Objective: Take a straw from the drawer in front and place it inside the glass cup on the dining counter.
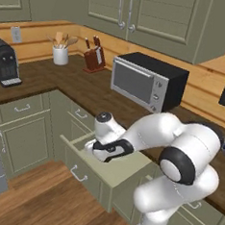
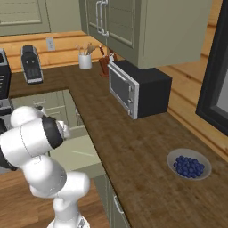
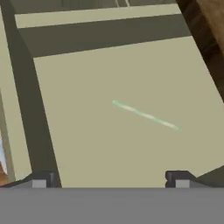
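Drawer [image 1: 110, 174] pulled open under the worktop [image 1: 87, 90]; straw [image 3: 145, 115] lies flat on its pale floor, running from 10 to 4 o'clock in the hand view. Hand [image 3: 111, 178] hovers above the straw, fingers spread wide apart, holding nothing.

straw [image 3: 145, 115] flat on drawer [image 3: 87, 131] floor
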{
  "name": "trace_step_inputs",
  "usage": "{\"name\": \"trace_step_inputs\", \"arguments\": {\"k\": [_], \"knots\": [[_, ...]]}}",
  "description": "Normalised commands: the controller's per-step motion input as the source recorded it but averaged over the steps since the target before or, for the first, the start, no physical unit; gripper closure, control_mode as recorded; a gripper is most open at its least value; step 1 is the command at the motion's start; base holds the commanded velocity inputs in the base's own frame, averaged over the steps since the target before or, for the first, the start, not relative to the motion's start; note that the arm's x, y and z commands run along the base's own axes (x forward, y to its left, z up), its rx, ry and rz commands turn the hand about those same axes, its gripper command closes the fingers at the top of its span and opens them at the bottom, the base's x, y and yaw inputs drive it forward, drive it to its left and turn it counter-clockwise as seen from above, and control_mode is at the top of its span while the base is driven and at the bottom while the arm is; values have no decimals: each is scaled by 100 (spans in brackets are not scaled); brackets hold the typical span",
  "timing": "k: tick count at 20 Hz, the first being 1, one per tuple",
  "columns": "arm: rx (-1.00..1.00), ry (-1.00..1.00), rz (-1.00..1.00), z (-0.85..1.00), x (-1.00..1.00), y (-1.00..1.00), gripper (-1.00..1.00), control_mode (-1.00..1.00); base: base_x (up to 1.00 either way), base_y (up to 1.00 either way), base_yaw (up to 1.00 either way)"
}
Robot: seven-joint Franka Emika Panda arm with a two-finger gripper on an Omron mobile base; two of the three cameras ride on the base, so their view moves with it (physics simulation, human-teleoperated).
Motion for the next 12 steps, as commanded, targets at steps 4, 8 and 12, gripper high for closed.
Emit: {"name": "trace_step_inputs", "arguments": {"k": [4, 8, 12], "knots": [[4, 22, 0, -63, 54, -15, -100, -100, 0, 0, 0], [1, 21, 0, -36, 34, 5, -100, -100, 0, 0, 0], [0, 16, 0, -35, 11, 12, -100, -100, 0, 0, 0]]}}
